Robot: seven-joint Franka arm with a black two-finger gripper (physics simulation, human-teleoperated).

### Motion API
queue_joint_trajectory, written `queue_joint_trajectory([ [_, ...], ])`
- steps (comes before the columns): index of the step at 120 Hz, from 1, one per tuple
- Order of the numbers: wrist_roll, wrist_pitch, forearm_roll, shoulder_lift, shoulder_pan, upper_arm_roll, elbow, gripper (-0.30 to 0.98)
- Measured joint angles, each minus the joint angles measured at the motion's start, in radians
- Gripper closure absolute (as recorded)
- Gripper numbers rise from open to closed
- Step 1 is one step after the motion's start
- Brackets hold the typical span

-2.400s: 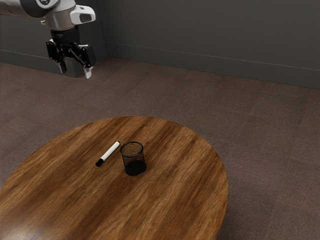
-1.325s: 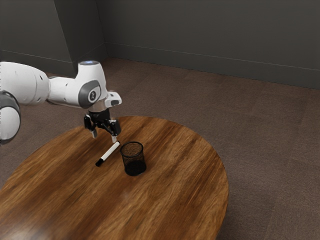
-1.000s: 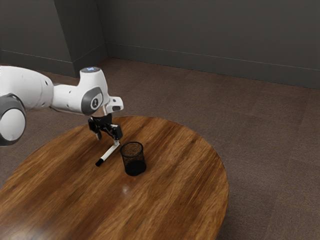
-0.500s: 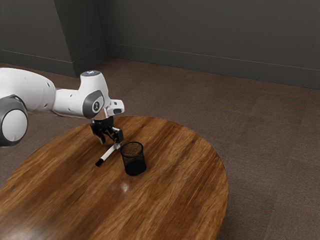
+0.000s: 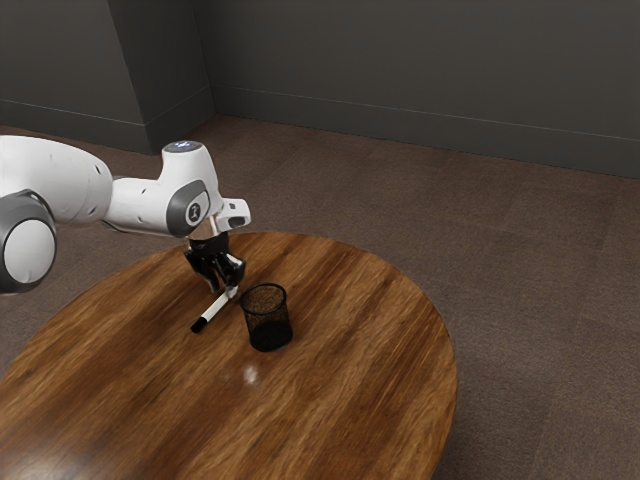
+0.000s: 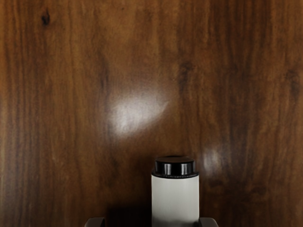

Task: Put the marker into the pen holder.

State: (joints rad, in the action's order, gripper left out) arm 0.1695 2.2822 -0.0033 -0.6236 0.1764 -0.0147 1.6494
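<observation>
Open claw [image 5: 223, 291] astride the far end of the marker [image 5: 212, 311], the pen holder [image 5: 268, 327] to the exterior view's right

The table [image 5: 350, 400] is round and made of brown wood, with dark and light stripes running over it. It has shiny spots on top. The marker [image 5: 215, 309] lies flat on its side on the wood. It is white, with black at both ends. Near it, toward the exterior view's right, the holder [image 5: 270, 337] stands up straight on the table. It is black and round, with netted sides and an open top.
</observation>
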Motion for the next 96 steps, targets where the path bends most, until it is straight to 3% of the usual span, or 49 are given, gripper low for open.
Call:
queue_joint_trajectory([
  [96, -0.056, 0.001, 0.009, 0.001, -0.014, -0.001, 0.012, 0.73],
])
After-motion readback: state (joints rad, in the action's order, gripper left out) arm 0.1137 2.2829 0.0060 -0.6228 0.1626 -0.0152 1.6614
